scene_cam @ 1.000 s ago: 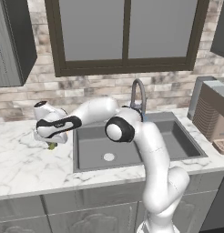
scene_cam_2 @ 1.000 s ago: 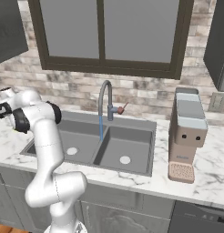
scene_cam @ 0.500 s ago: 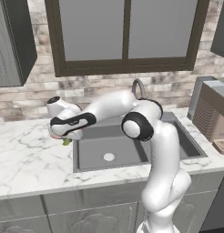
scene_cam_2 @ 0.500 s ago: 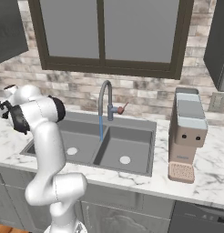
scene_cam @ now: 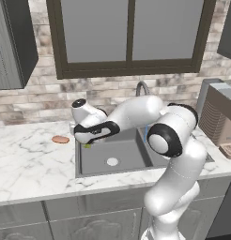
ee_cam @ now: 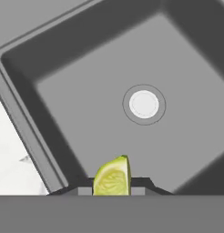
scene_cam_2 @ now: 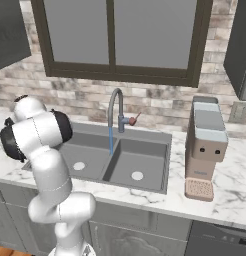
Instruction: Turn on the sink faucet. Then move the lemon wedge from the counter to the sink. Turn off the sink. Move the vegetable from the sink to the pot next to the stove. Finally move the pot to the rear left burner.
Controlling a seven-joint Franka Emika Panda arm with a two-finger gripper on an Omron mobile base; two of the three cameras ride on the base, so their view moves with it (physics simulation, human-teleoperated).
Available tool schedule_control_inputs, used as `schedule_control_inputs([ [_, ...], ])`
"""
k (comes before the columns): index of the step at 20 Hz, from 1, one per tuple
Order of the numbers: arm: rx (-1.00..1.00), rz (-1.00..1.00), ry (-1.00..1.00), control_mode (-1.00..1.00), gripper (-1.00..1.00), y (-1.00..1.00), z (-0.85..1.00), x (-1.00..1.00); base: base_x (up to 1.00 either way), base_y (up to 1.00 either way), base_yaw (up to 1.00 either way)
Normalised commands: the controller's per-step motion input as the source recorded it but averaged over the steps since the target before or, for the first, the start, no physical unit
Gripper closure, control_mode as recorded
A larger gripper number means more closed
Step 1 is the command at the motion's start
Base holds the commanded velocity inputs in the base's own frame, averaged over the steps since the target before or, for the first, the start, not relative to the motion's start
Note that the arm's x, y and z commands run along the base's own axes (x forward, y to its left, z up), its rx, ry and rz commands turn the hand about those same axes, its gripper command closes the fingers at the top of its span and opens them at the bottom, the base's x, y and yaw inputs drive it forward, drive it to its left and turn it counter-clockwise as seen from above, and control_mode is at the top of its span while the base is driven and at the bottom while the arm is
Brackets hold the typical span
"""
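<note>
With the fingers [ee_cam: 142, 184] clamped on the lemon wedge [ee_cam: 113, 176] above the sink [ee_cam: 86, 109], release only once clear of the rim.

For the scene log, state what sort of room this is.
A rendered home kitchen, most likely: a double-basin sink with a running gooseneck faucet, a marble counter, and a coffee machine on it.

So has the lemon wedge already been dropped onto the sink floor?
No, the lemon wedge sits pinched between the jaws above the sink basin, with the white drain below.
</note>
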Motion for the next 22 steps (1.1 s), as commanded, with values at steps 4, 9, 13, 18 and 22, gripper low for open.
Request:
schedule_control_inputs([
  [4, 0.00, -0.01, -0.01, -1.00, 1.00, -0.64, 0.01, -0.04, 0.00, 0.00, 0.00],
  [9, 0.00, 0.00, 0.02, -1.00, 1.00, -0.49, 0.00, -0.01, 0.00, 0.00, 0.00],
  [13, -0.03, 0.04, 0.07, -1.00, 1.00, -0.31, 0.00, 0.00, 0.00, 0.00, 0.00],
  [18, -0.05, 0.11, 0.02, -1.00, 1.00, -0.14, 0.00, -0.01, 0.00, 0.00, 0.00],
  [22, -0.04, 0.20, 0.00, -1.00, 1.00, -0.10, -0.07, -0.20, 0.00, 0.00, 0.00],
])
